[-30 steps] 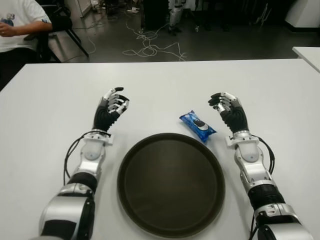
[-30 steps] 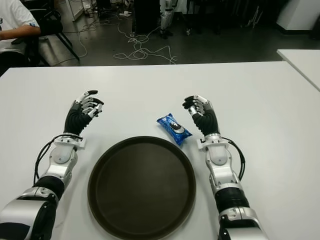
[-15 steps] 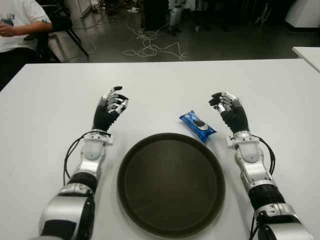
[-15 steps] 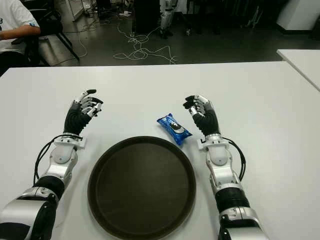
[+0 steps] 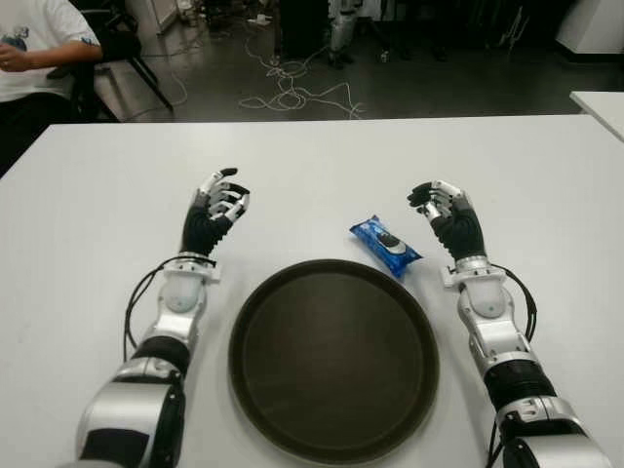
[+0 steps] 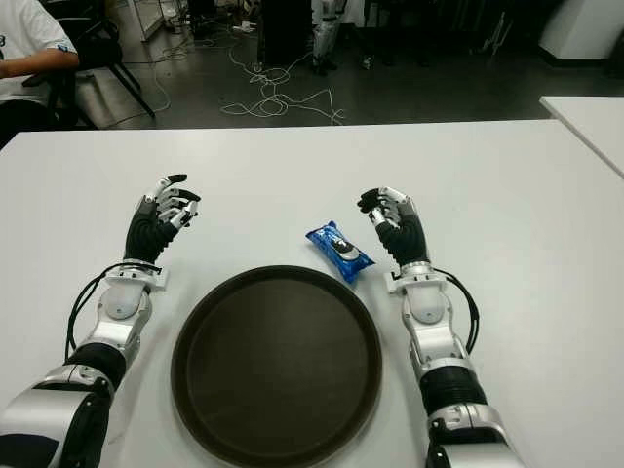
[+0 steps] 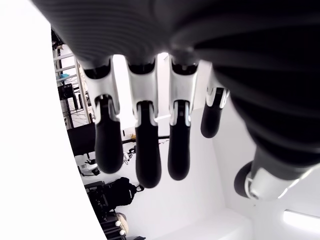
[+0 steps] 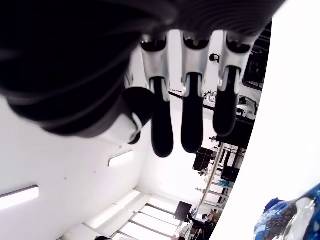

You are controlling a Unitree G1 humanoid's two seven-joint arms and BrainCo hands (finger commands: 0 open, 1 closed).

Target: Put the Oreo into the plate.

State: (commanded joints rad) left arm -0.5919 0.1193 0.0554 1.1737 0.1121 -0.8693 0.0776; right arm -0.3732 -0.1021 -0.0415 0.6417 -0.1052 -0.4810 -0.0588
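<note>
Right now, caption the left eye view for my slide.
Blue Oreo packet lies on the white table beside the empty round plate.

Even overhead light, bright white table (image 5: 322, 166), soft shadows; background floor dim; wrist views backlit.

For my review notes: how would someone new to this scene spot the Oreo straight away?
Start at the round dark plate on the white table. Just past its far right rim, left of the right hand, lies the Oreo, on the table, not in the plate. It is the only blue, shiny packet here.
</note>
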